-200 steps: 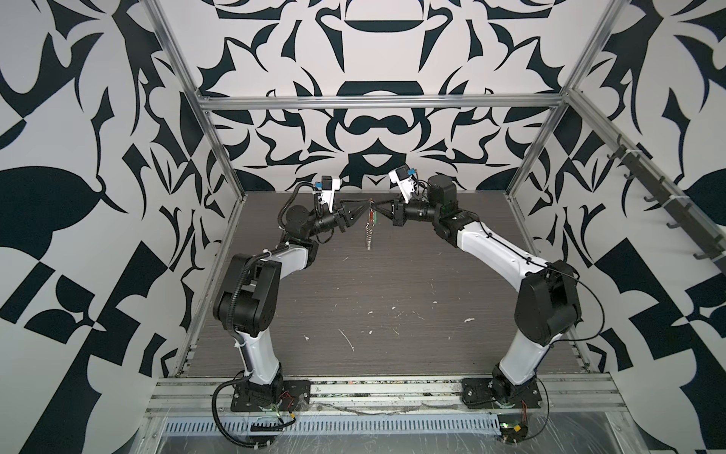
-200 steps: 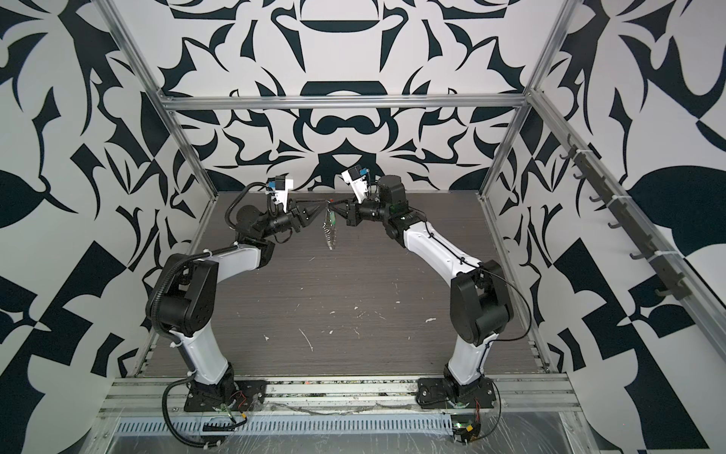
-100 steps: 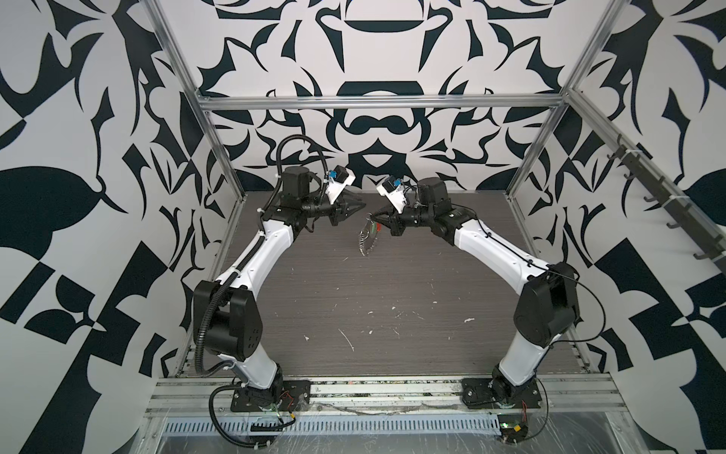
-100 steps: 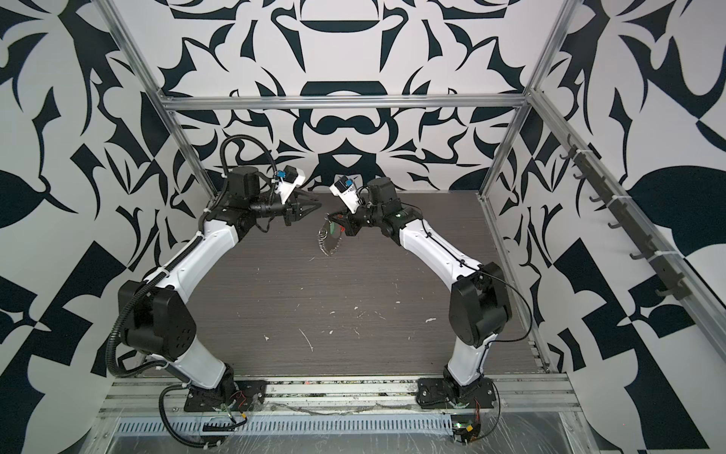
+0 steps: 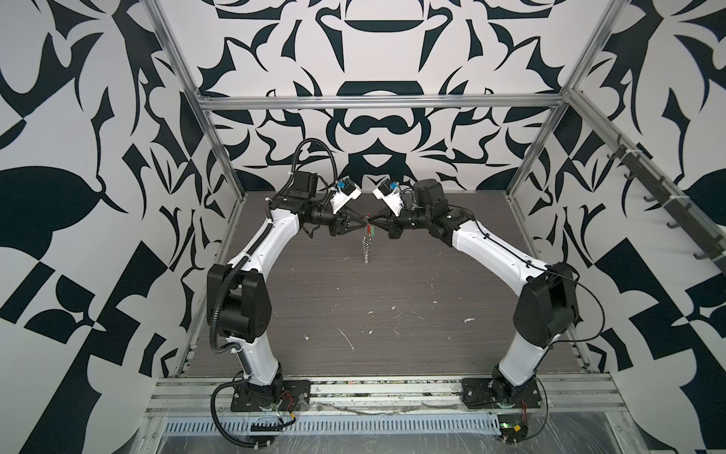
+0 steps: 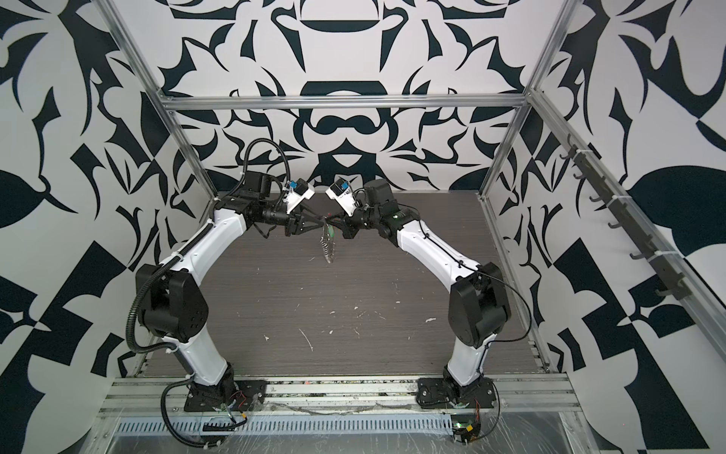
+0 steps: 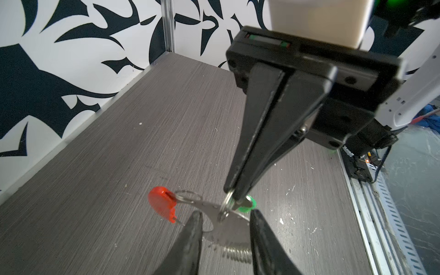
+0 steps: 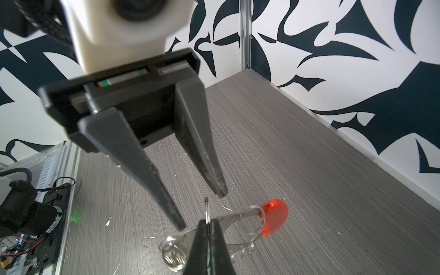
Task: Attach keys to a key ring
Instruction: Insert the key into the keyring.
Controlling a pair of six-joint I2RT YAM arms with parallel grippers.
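Nearest, the left arm's base (image 5: pixel 267 393) sits at 7 o'clock of the table (image 5: pixel 353 314) and the right arm's base (image 5: pixel 499 393) at 5 o'clock, with both arms arching away over scuffed wood grain. Follow them out toward 12 o'clock and there's the action, up in the air: the grippers meet tip to tip above the far half of the board.

The right gripper (image 7: pixel 234 198) is pinched tight on the green key tag's little split ring, just where it pokes out past the fingertips. Hanging from that pinch, clear of the table, is the key ring (image 7: pixel 207 207). Its red segment (image 7: pixel 162 204) swings out to one side, and a cluster of small silver rings (image 7: pixel 235 251) dangles lowest.

The left gripper (image 8: pixel 199 209) stands partly open, a finger on either side of the hanging metal, holding nothing. The split ring looks linked to the loop, but the views don't settle it.

The bundle reads as light, hard and slick, free to swing and twist, and thin wire will slide out of a loose pinch. The best hold for the left looks like the flat metal band (image 8: pixel 235 216) beside the red segment, broad enough to clamp. Beyond, at 12 o'clock, there is only the patterned back wall (image 5: pixel 377 118).
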